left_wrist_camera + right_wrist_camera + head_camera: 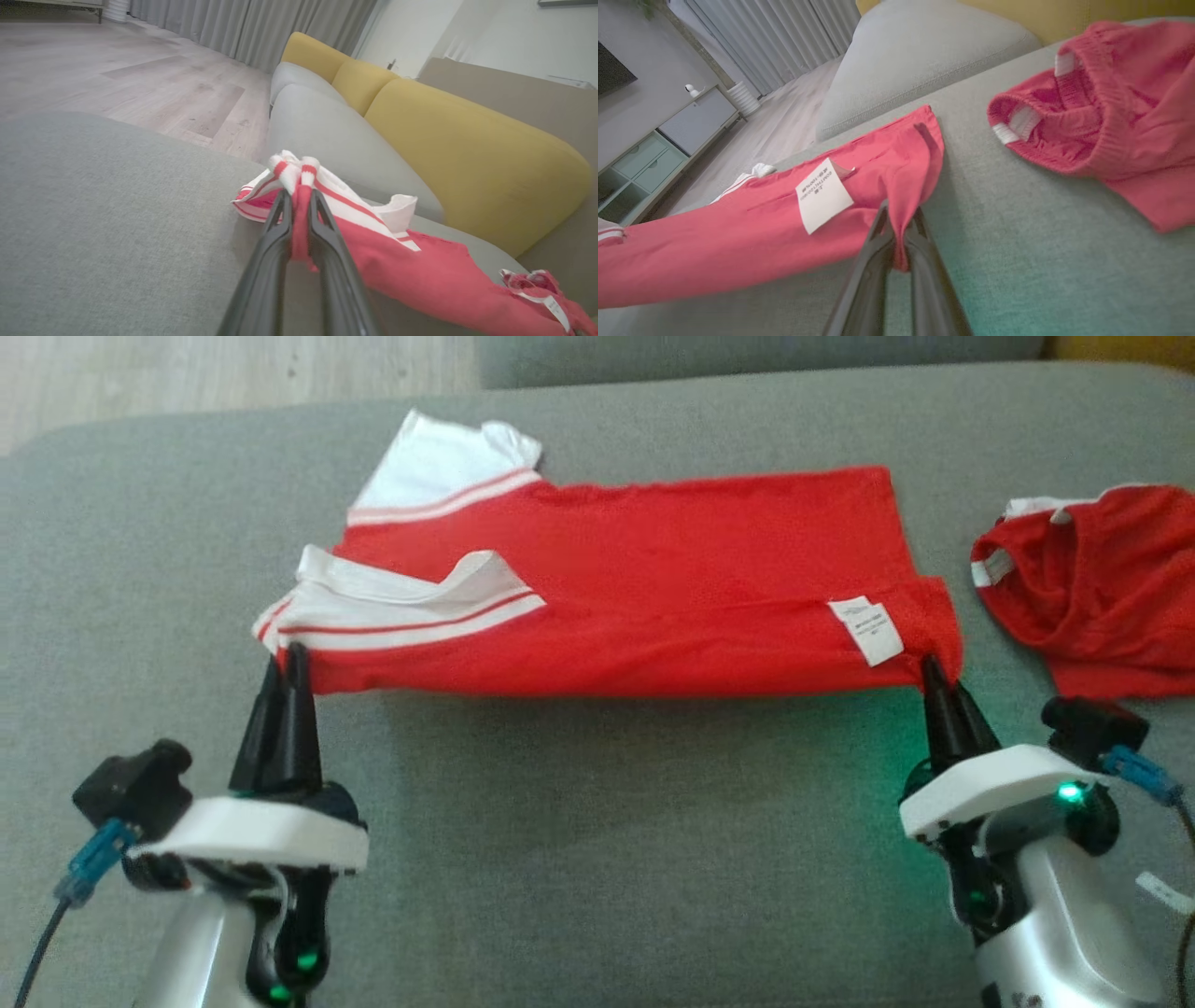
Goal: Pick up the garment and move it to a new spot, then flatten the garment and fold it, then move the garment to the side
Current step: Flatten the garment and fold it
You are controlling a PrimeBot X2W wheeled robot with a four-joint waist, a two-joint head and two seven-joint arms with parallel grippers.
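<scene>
A red garment (653,588) with white striped sleeves lies folded lengthwise across the grey sofa seat, its near edge lifted a little. My left gripper (285,658) is shut on the sleeve-end corner, where red and white cloth (299,186) bunches between the fingers. My right gripper (934,677) is shut on the hem corner, beside the white care label (866,630); a red fold (906,219) is pinched between its fingers.
A second red garment (1102,588) lies crumpled on the seat at the right, close to my right gripper. The grey sofa seat (597,840) stretches bare in front of me. Yellow back cushions (467,154) and wooden floor (187,373) lie beyond.
</scene>
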